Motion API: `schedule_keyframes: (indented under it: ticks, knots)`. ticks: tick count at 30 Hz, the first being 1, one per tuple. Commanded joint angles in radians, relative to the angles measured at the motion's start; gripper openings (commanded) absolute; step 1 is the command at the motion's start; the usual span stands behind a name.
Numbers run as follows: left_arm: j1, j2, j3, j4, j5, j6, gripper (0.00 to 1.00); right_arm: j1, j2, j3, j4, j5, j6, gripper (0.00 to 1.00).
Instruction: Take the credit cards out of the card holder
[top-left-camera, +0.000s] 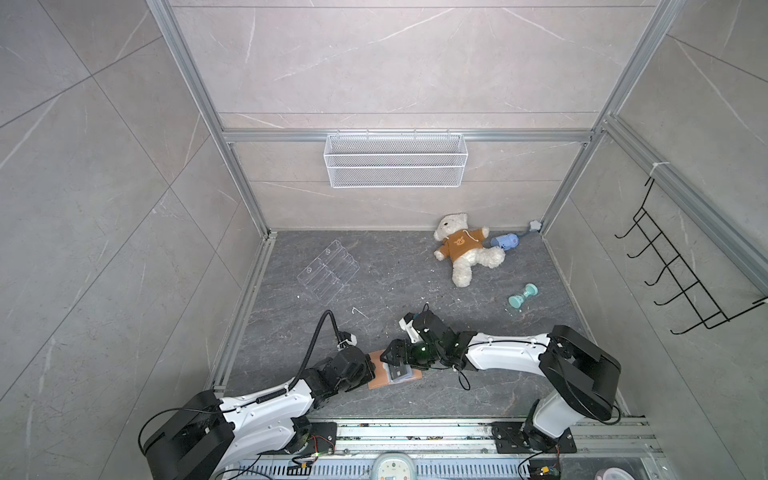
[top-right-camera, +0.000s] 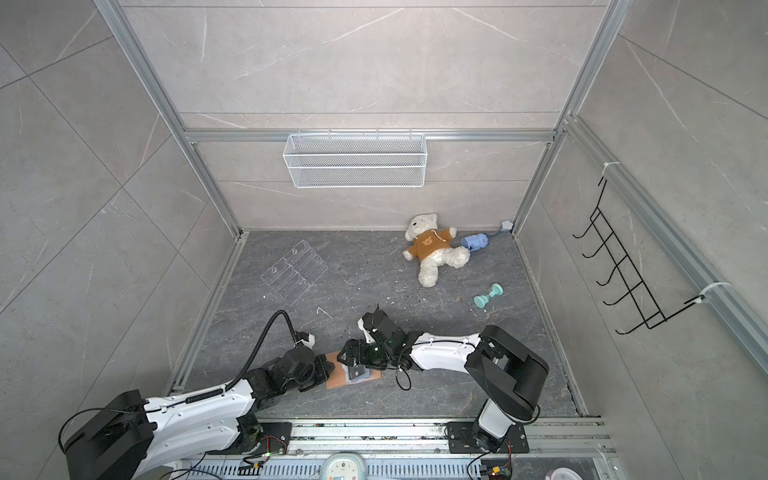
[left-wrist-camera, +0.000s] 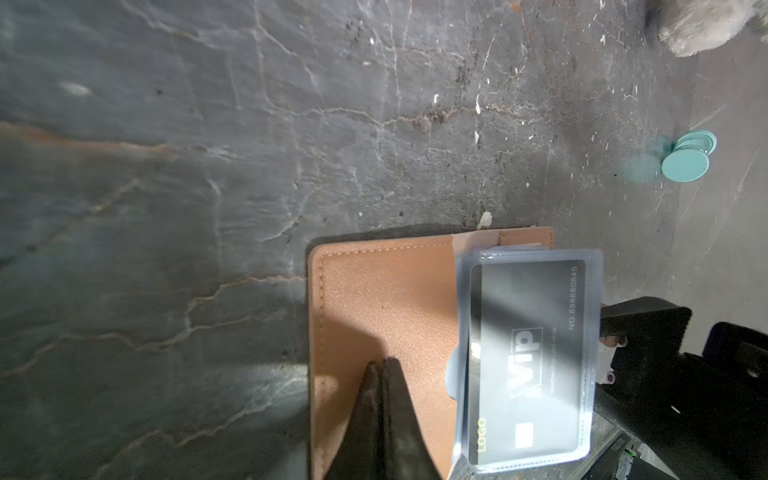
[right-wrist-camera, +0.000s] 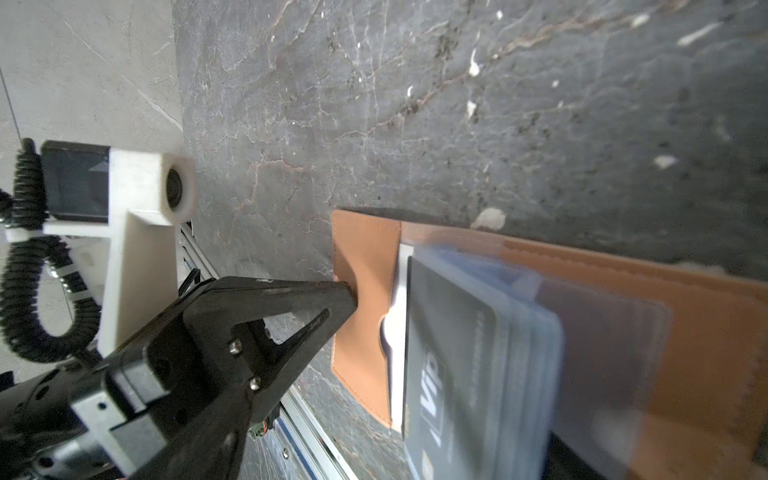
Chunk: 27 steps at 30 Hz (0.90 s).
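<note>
- card holder (top-left-camera: 375, 380): tan leather, lying open and flat on the dark tabletop (top-left-camera: 415, 291), lower centre in both top views, between the two arms.
- left gripper (left-wrist-camera: 382, 365): fingers pressed together with nothing between them. The tips bear down on the bare leather flap, low centre in the left wrist view. Looks like a hold-down.
- right gripper (top-left-camera: 397, 368): jaws spread wide over the pale blue sleeves (left-wrist-camera: 465, 299). One black finger (left-wrist-camera: 644, 320) sits against the sleeve stack's outer edge, lower right in the left wrist view. No card seen pinched.
- credit cards (left-wrist-camera: 528, 353): the top one is dark with white "Vip" lettering, and it is fully inside its sleeve. More sleeves are fanned beneath it in the right wrist view, and how many of them are filled cannot be told.
- Progress, as judged: holder opened and pinned, nothing extracted yet. No card lies loose on the tabletop in either top view.
- Left to do: grip the top card's exposed edge, slide it free, set it down, then repeat for each sleeve.
</note>
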Motion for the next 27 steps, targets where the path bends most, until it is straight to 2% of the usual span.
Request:
schedule_keyframes:
  ticks: [1, 22, 27]
  knots:
    - [-0.010, 0.018, 0.004, -0.042, 0.004, 0.009, 0.00, 0.000, -0.015, 0.010, 0.005, -0.017, 0.008, 0.88]
    - [-0.021, 0.031, 0.017, -0.021, 0.004, 0.019, 0.00, 0.011, -0.023, 0.034, -0.022, -0.020, -0.005, 0.87]
    - [-0.023, 0.043, 0.021, -0.016, 0.004, 0.019, 0.00, 0.011, -0.033, 0.042, -0.075, 0.014, -0.022, 0.87]
